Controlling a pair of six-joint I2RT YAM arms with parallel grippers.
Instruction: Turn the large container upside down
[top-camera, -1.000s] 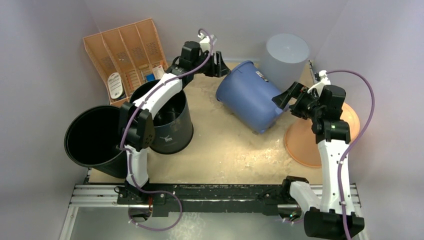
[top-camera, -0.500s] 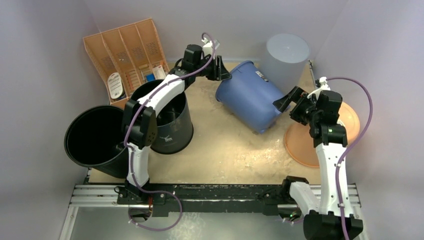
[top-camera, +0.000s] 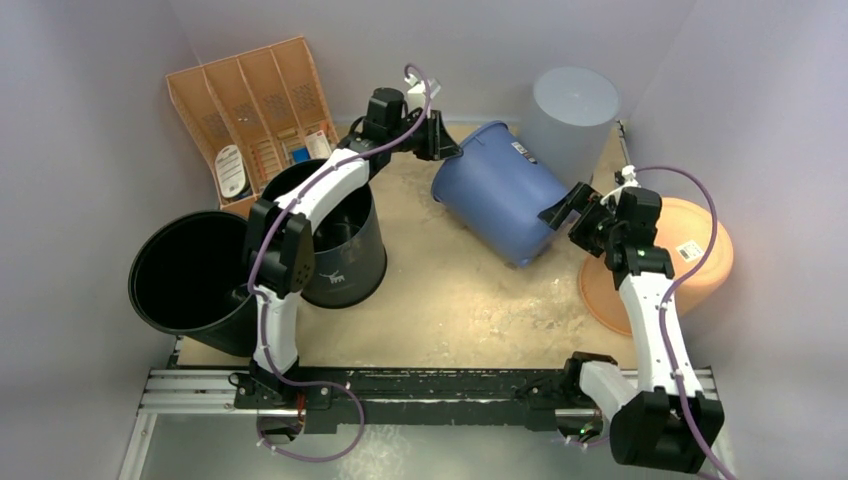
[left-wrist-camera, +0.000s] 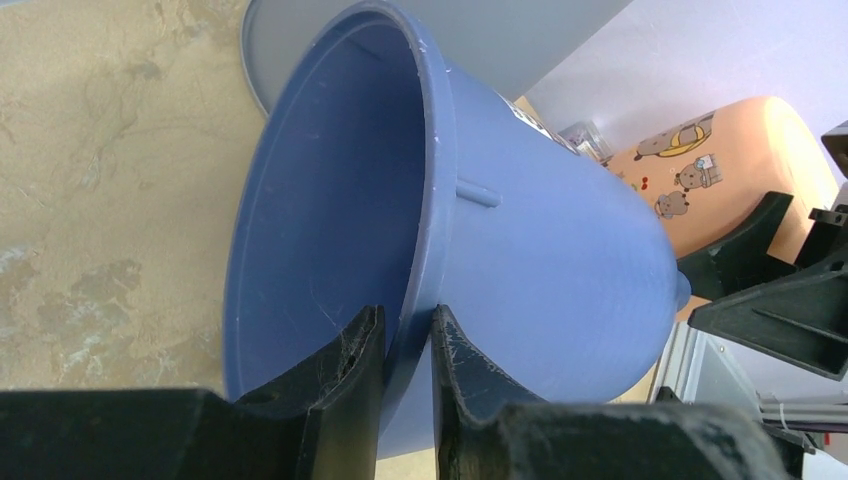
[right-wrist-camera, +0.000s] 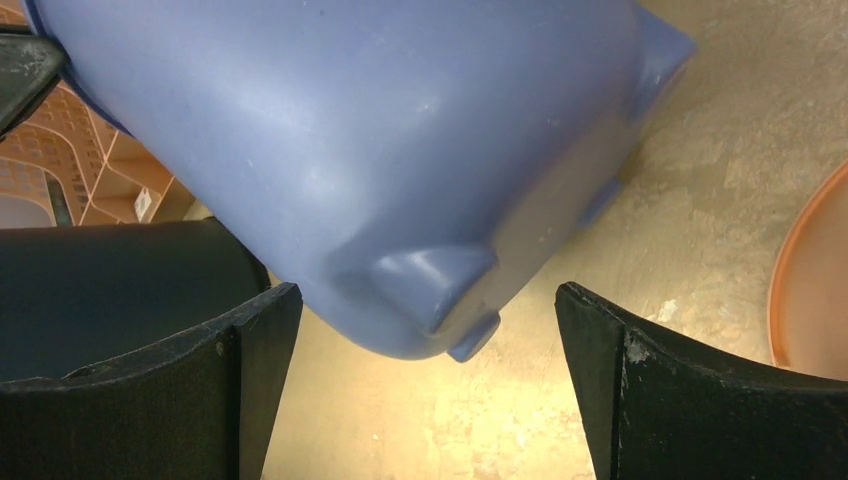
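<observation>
Blue bucket (top-camera: 500, 195): tipped onto its side over the bench (top-camera: 440, 300), just in front of the grey bin (top-camera: 572, 110) and a little to its left; mouth toward the left arm, footed base toward the right arm.
Left tool (left-wrist-camera: 407, 322): clamped on the bucket rim, one finger inside the wall and one outside, well to the left of the grey bin.
Right tool (right-wrist-camera: 428, 300): spread wide, gripping nothing, facing the bucket base in front of the grey bin.
Done: judged roughly halfway; no longer upright, lying near horizontal.
Remaining: by judgement, rolling on past horizontal, setting the rim flat on the bench with the base up, then letting go.
Hard to tell: whether the lower side rests on the bench or hangs just above it; whether the bucket touches the grey bin; whether either right finger touches the base.
Hidden: far side of the bucket and much of its inside; no contents in the part on show.
</observation>
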